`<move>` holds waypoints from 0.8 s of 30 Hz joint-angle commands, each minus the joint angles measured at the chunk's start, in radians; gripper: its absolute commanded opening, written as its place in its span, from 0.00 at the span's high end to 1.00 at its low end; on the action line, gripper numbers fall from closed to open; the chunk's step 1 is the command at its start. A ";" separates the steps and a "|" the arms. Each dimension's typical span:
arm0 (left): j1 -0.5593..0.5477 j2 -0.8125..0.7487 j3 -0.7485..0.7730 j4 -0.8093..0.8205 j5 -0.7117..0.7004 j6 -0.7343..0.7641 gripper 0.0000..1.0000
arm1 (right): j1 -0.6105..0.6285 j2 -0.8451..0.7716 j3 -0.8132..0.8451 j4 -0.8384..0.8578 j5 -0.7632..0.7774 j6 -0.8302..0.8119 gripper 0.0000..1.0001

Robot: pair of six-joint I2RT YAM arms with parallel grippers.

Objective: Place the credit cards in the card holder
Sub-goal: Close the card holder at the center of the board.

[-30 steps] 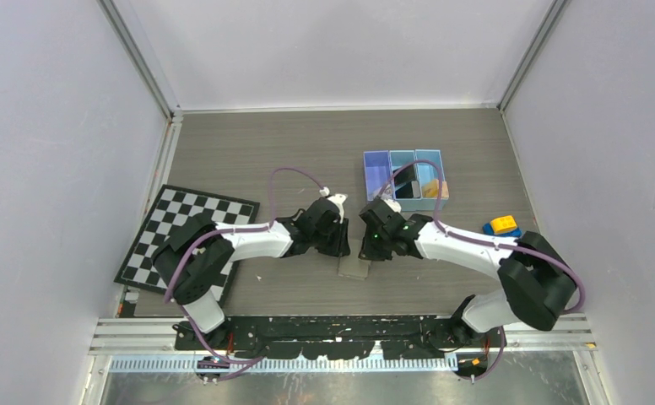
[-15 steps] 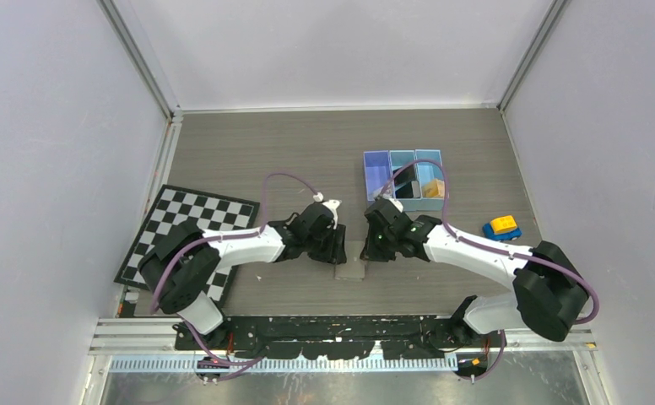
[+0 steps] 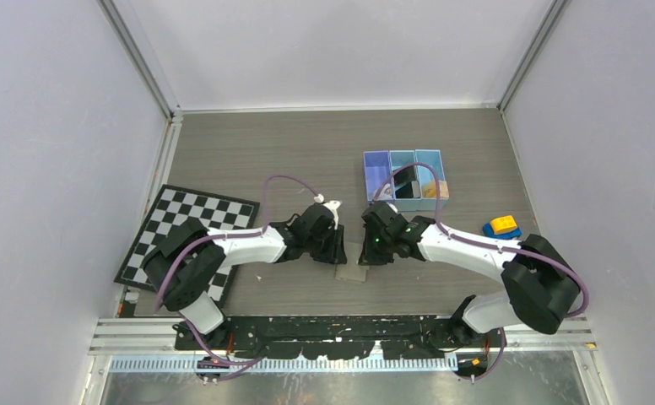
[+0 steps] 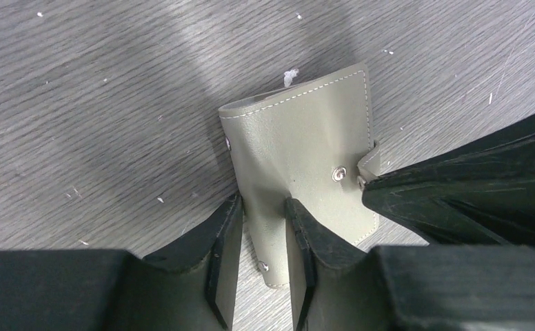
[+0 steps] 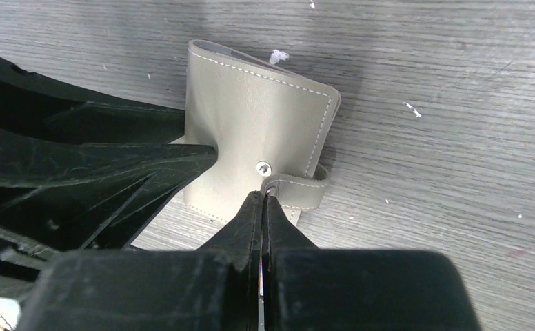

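Note:
The grey-taupe card holder lies folded shut on the table between both grippers. In the left wrist view my left gripper has its fingers on either side of the holder's near left edge, and the leather creases between them. My right gripper is shut on the snap tab, which is off its stud. In the top view the left gripper and the right gripper face each other over the holder. An orange card stands in the blue tray; other cards are hard to make out.
The blue three-compartment tray stands behind the right arm. A checkerboard mat lies at the left, partly under the left arm. A yellow and blue toy sits at the right. White walls enclose the table.
Both grippers have shifted slightly at the card holder, staying about level. The right arm's elbow shifted slightly. The holder has stayed in place.

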 commanded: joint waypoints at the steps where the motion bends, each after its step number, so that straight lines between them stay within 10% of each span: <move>1: -0.004 0.028 -0.012 -0.015 -0.022 0.010 0.71 | 0.003 0.041 0.025 0.009 -0.018 -0.020 0.99; 24: -0.004 0.027 -0.006 -0.044 -0.043 0.021 0.74 | 0.003 0.027 0.054 0.021 0.023 -0.025 1.00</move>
